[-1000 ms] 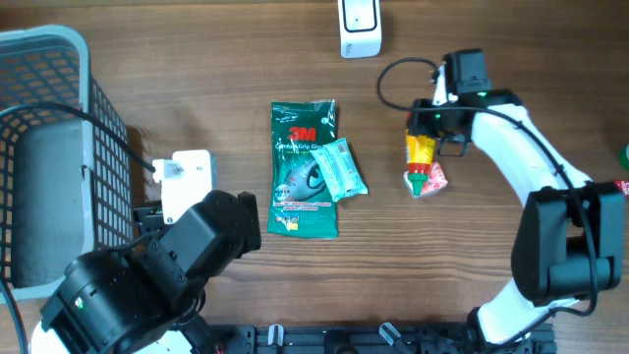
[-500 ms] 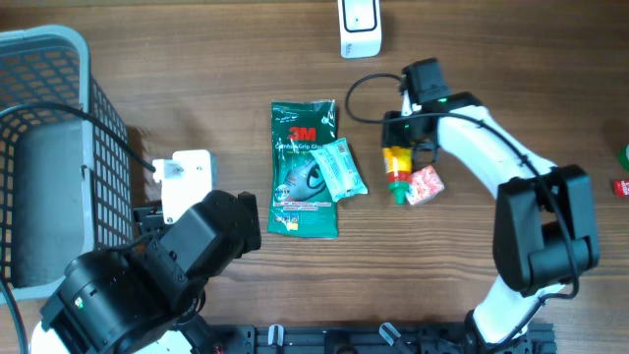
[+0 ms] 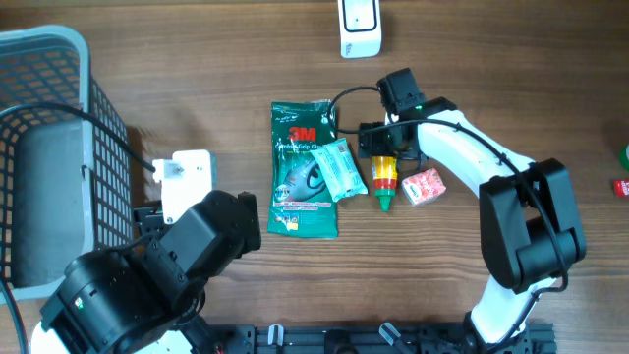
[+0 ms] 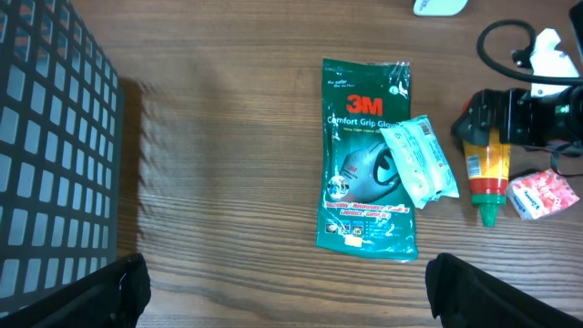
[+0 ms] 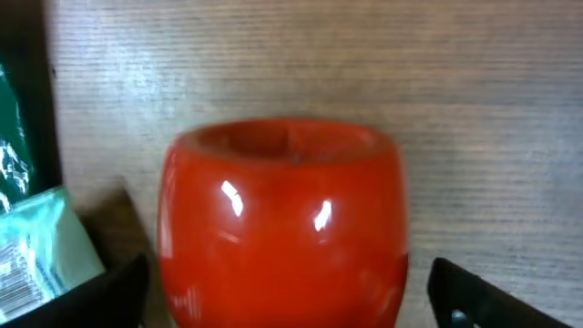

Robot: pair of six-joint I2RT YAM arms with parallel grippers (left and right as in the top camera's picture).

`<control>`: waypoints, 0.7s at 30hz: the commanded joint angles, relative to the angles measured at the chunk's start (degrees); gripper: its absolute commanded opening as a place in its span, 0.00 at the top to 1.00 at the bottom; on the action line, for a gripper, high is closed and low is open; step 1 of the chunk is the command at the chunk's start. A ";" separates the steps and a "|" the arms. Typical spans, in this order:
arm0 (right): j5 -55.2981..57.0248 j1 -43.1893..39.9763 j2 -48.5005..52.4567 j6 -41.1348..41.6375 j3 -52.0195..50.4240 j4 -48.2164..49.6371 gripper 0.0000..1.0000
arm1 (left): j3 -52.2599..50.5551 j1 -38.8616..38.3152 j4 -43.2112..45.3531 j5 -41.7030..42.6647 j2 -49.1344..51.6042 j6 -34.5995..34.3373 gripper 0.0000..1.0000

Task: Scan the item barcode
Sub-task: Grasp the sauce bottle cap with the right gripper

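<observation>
A sauce bottle [image 3: 383, 177] with a red base, yellow label and green cap lies on the table just right of a green 3M glove packet [image 3: 303, 172]. A small teal sachet [image 3: 344, 169] rests on that packet. My right gripper [image 3: 381, 146] is at the bottle's base, open, one finger on each side and a gap on both. The red base [image 5: 284, 228] fills the right wrist view between the fingers [image 5: 460, 296]. My left gripper [image 4: 287, 292] hangs open over bare wood left of the 3M packet [image 4: 369, 155], with nothing in it.
A pink packet [image 3: 425, 186] lies right of the bottle. A white scanner stand [image 3: 360, 28] sits at the far edge. The left arm's white wrist camera with a cable hangs beside the grey basket [image 3: 49, 147]. The left arm's body [image 3: 167, 270] covers the near left.
The right arm carried the bottle leftward from beside the pink packet to the 3M packet's edge. Its jaws then opened off the bottle. The left arm stayed still.
</observation>
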 commanded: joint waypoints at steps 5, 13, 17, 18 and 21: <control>-9.46 -1.64 0.94 -1.29 2.12 -1.42 0.00 | 0.17 0.11 0.13 -0.13 -0.11 -0.74 0.00; -14.64 -7.78 1.22 -1.27 2.10 -0.37 0.00 | 0.17 0.11 0.13 -0.13 -0.11 -0.74 0.00; -14.64 -7.56 2.78 -1.29 2.10 0.07 0.00 | 0.17 0.11 0.13 -0.13 -0.11 -0.74 0.00; -14.71 -7.15 3.52 -1.20 2.10 0.13 0.00 | 0.17 0.11 0.13 -0.15 -0.11 -0.74 0.00; -14.69 -6.03 5.33 -1.07 2.10 0.09 0.03 | 0.17 0.11 0.13 -0.13 -0.11 -0.74 0.00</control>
